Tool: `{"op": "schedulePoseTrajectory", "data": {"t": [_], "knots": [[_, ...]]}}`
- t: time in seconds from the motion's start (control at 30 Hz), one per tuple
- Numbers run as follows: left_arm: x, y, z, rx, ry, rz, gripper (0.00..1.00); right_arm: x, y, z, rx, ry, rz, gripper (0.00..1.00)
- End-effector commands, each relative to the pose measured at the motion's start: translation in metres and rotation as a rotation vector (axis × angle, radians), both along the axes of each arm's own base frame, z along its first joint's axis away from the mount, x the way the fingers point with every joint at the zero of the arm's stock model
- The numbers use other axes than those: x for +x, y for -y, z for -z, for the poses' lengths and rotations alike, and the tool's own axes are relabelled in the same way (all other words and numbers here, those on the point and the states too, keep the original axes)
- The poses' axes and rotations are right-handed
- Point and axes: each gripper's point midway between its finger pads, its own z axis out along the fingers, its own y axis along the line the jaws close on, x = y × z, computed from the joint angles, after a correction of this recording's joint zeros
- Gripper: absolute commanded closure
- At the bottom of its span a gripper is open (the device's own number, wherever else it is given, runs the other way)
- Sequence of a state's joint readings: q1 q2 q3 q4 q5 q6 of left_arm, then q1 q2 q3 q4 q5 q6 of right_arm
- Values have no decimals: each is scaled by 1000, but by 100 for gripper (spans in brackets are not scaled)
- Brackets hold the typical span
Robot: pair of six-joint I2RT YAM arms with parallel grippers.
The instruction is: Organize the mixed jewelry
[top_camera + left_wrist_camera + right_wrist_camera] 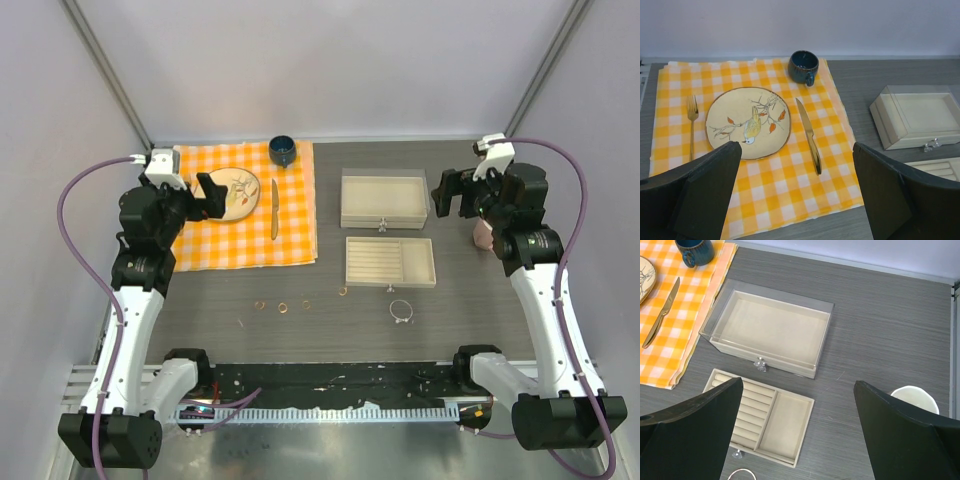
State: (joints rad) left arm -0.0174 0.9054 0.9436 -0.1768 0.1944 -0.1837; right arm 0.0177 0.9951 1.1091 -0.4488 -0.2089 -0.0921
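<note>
The left gripper [208, 195] and right gripper [450, 195] hang spread, empty. The right should drop squarely over the hoop [401, 311], lower centre, and pinch its thin rim.

the tabletop [880, 315] is seen as a dark grey wood-grain surface, matt and finely streaked. the cloth [775, 195] is woven, checked orange and white, soft and matt. the plate [727, 105] is glazed ceramic with a mild sheen, and the cup [803, 66] is coated in a glossy dark blue glaze. the knife [809, 136] and the fork [691, 112] are made of polished gold-toned metal. the box [775, 325] is walled in clear glossy plastic over a beige, velvety lining; the same matt beige lining is seen in the tray [782, 427]. the small rings [282, 307] look coppery metal, the hoop [401, 310] thin silvery metal. the fingers [705, 200] of the left pincer [797, 170] and the right pincer [797, 410] are formed of matt black plastic.
</note>
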Motion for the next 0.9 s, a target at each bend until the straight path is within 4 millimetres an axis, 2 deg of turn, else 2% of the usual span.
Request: {"op": "schedulePoseTrajectory", "data": {"t": [0.0, 0.13, 0.2, 0.23, 0.27, 0.33, 0.37, 0.5, 0.63, 0.67, 0.7, 0.77, 0.8, 0.87], "knots": [[-4, -1, -14, 3, 32, 0, 0, -3, -6, -22, -13, 46, -52, 0], [-8, 4, -5, 20, 8, 41, 0, -10, -9, -13, -63, 11, -108, 0], [-10, 9, 2, 39, -7, 75, 0, -16, -10, -2, -93, -37, -135, 0], [-14, 15, 8, 40, -26, 118, 0, -20, -16, 4, -133, -53, -210, 1], [-15, 17, 14, 47, -43, 135, 0, -32, -18, 19, -158, -119, -259, 3], [-20, 26, 24, 65, -69, 201, 0, -47, -25, 34, -199, -177, -366, 5], [-22, 29, 31, 70, -84, 225, 0, -61, -29, 47, -245, -214, -454, 6], [-31, 41, 51, 92, -135, 302, 0, -91, -35, 92, -313, -308, -610, 8], [-33, 42, 68, 134, -174, 314, 0, -105, -44, 117, -337, -352, -672, 15], [-33, 39, 73, 148, -184, 303, 0, -109, -52, 122, -347, -358, -708, 16], [-33, 39, 76, 154, -189, 301, 0, -113, -52, 136, -362, -398, -700, 17], [-34, 36, 83, 159, -205, 288, 0, -114, -62, 148, -400, -414, -713, 21], [-33, 35, 84, 162, -204, 282, 0, -124, -72, 164, -428, -455, -737, 22], [-33, 35, 90, 162, -221, 279, 0, -124, -82, 176, -450, -457, -745, 28]]}}
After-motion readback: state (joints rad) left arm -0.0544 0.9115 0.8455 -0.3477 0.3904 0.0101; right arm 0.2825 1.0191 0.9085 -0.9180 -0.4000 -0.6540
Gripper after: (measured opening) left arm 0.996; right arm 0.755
